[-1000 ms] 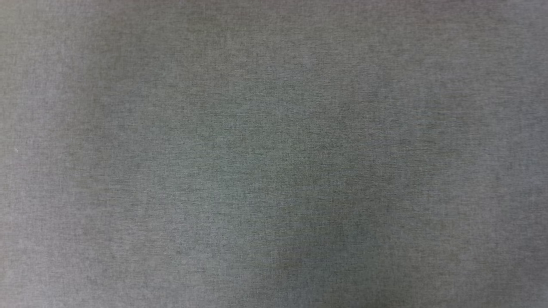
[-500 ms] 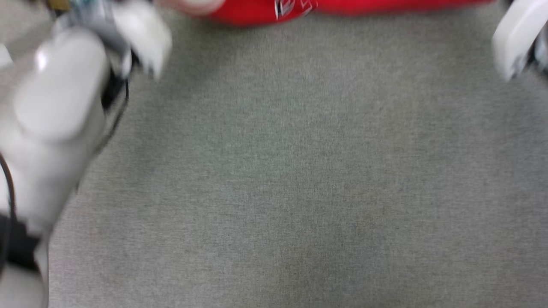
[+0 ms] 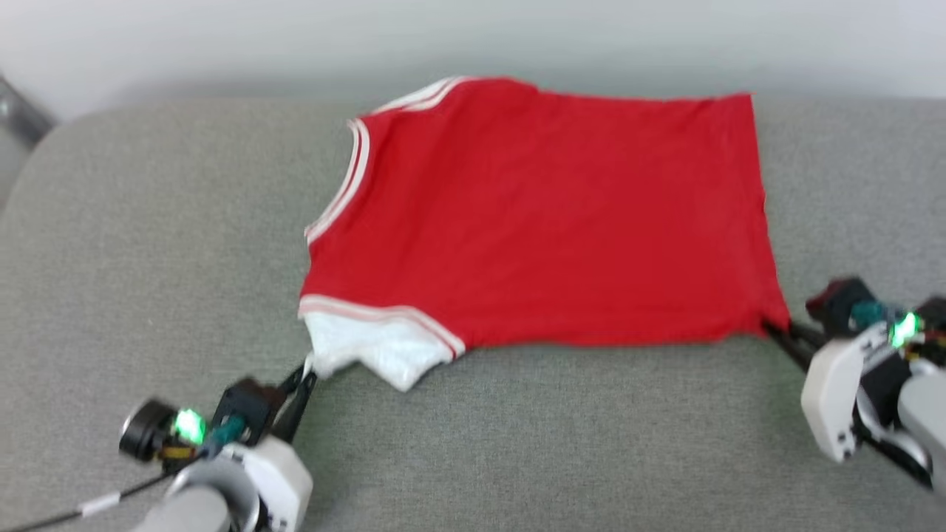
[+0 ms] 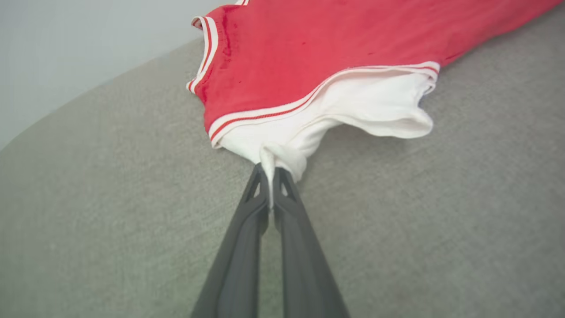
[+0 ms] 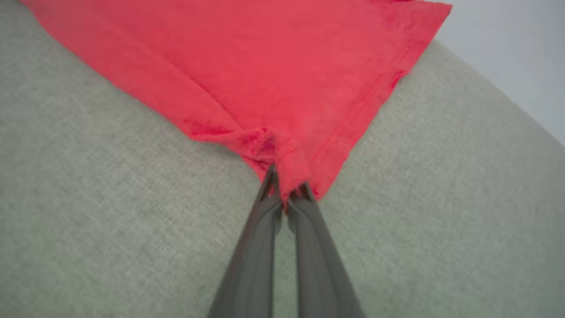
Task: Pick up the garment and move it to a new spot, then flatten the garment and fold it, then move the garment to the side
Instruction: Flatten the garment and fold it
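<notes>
The garment [image 3: 539, 222], a red T-shirt with white sleeves and striped trim, lies spread on the grey fabric surface [image 3: 148, 244], collar to the left, hem to the right. My left gripper [image 3: 304, 378] is shut on the tip of the near white sleeve [image 4: 353, 106], pinched between its dark fingers [image 4: 247, 229]. My right gripper [image 3: 772, 329] is shut on the near hem corner of the garment [image 5: 282, 172], which bunches at the fingertips. The far sleeve is hidden behind the shirt's body.
A pale wall [image 3: 473, 37] runs behind the grey surface's rounded far edge. Bare grey cloth [image 3: 554, 443] stretches in front of the garment and to its left. A dark strip [image 3: 18, 111] shows at the far left edge.
The head camera has swung up from bare grey cloth, so the whole garment and both grippers holding it have come into view.
</notes>
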